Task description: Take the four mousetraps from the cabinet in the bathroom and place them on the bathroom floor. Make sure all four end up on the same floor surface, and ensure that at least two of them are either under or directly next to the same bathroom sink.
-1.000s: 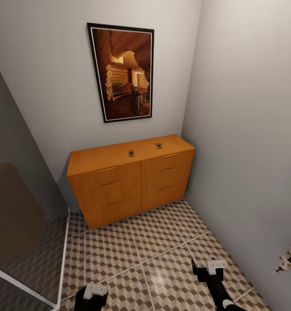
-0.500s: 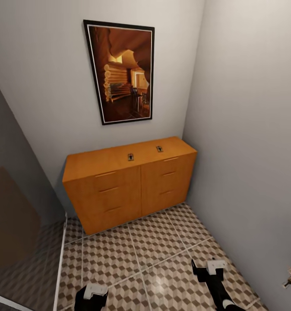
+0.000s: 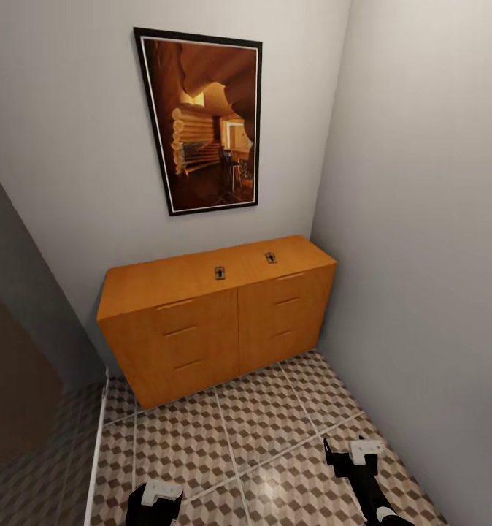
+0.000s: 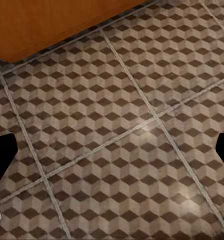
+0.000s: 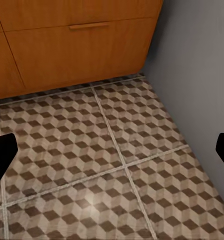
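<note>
Head view: two mousetraps (image 3: 220, 272) lie on the cabinet (image 3: 202, 321), well ahead of both jaws; left jaws (image 4: 112, 155) and right jaws (image 5: 112, 150) spread over bathroom floor (image 3: 275, 409).

The cabinet (image 3: 209, 321) looks like smooth orange-brown wood with a soft satin finish and slim bar handles of the same tone, and two small mousetraps (image 3: 220, 272) of pale wood with dark metal parts lie on its top. The bathroom floor (image 3: 260, 424) is glazed tile in a brown-and-beige cube pattern with pale grout, lightly glossy where a soft highlight falls on it. The walls (image 3: 421, 219) look like matt grey paint, and the picture (image 3: 202, 120) has a smooth dark frame with a thin pale border.
</note>
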You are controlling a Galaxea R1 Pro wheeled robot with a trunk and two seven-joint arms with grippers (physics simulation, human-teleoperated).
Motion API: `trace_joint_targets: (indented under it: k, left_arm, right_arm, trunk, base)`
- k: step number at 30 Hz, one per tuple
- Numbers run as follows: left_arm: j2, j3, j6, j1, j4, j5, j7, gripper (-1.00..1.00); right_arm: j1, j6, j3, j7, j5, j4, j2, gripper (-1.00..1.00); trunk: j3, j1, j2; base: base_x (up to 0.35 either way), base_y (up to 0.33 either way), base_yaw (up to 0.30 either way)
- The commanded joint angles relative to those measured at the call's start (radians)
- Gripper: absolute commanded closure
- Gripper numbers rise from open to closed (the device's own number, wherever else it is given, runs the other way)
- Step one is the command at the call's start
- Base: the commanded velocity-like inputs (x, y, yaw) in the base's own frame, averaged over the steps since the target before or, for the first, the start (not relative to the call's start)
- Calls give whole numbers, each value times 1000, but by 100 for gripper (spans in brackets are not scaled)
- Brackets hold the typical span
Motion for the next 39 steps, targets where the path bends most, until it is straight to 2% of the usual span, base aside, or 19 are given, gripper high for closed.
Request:
trace_joint_targets:
  k: [1,39]
  left_arm:
    - [-1,-9,-7,-2,4,9,0,-100]
    - [-1,-9,-7,-2,4,9,0,-100]
  right_arm:
    - [-1,-2,9,-5,-4,1,0,-100]
    - [-1,-2,9,-5,-4,1,0,-100]
  trunk:
    - [-2,1,-2]
    - [-2,1,-2]
  base:
    - [184,0,0]
    - [184,0,0]
